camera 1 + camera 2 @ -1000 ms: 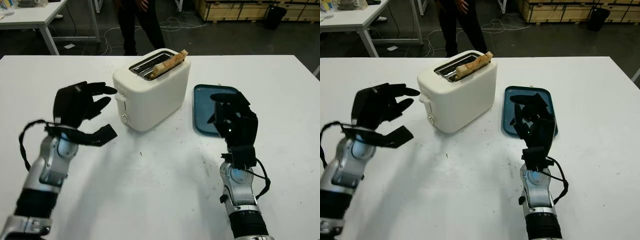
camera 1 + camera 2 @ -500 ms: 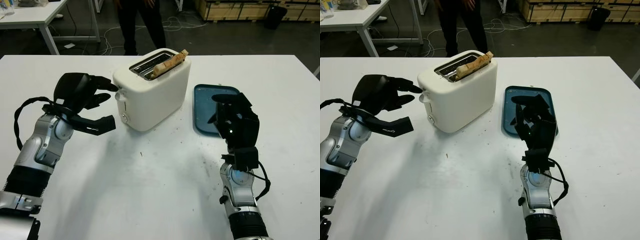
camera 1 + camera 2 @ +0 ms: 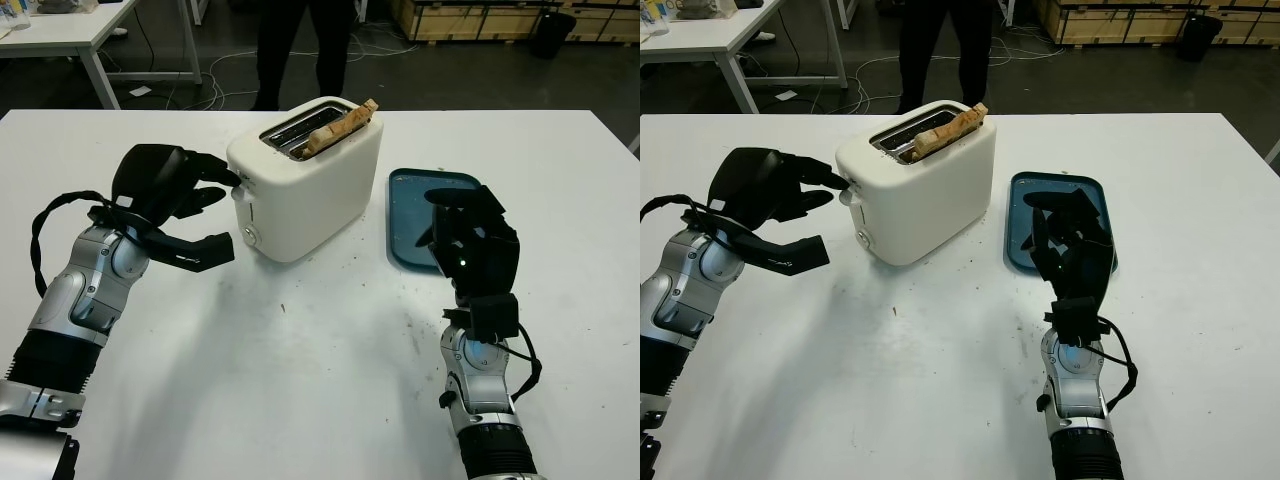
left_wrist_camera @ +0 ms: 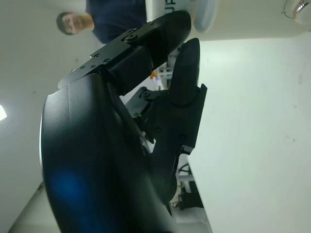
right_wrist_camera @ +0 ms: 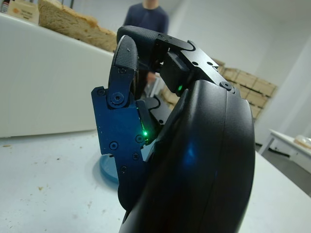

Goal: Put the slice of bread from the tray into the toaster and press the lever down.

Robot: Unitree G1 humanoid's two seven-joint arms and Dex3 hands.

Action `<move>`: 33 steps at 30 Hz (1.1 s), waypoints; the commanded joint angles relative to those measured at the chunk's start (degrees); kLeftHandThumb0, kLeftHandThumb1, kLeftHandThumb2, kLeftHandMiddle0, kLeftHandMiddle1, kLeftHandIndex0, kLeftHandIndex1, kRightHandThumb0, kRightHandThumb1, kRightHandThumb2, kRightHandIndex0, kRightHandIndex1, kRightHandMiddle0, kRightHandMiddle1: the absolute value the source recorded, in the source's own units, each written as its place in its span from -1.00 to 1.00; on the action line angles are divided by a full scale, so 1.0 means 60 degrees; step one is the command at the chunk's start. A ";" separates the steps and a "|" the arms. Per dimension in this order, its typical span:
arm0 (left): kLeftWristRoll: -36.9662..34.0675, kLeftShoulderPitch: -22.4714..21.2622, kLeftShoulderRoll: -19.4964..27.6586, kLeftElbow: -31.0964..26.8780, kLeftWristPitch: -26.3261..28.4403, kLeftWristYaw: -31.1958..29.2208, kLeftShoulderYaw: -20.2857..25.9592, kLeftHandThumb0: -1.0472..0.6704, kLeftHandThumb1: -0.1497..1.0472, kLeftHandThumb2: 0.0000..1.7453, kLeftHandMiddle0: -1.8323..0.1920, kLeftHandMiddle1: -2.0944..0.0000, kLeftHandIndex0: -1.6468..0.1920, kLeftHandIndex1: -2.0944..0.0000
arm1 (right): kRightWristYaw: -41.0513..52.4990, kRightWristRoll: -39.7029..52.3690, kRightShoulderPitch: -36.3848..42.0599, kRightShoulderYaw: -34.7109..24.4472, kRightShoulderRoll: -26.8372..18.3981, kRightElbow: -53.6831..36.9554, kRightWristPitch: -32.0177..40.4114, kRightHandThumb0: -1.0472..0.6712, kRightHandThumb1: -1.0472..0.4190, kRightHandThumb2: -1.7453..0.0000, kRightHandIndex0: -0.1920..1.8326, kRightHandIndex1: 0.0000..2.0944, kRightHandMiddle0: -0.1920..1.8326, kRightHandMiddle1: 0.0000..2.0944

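Left hand at the toaster's lever, bread sitting high in the slot.

One white toaster (image 3: pixel 305 180) is standing mid-table with one slice of bread (image 3: pixel 338 126) sticking up out of its right-hand slot, and one blue tray (image 3: pixel 412 200) is lying just right of it. The left hand (image 3: pixel 170 190) is holding nothing, its upper fingertips (image 3: pixel 228 178) reaching against the lever (image 3: pixel 241 195) on the toaster's left end. The right hand (image 3: pixel 470 240) is hovering over the tray's near part, fingers partly curled and gripping nothing. The white table (image 3: pixel 300 380) is offering wide bare room along its near side and left edge. One person (image 3: pixel 305 45) is standing beyond the far edge.
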 commanded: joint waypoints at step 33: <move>0.0355 -0.0125 0.0339 -0.0551 0.0318 -0.1113 -0.0357 -0.09 0.76 -0.85 -0.14 -0.40 -0.38 1.00 | 0.0053 0.0135 0.0140 0.0008 0.0112 -0.0238 -0.0086 -0.36 -0.83 0.61 0.02 0.67 -0.14 0.40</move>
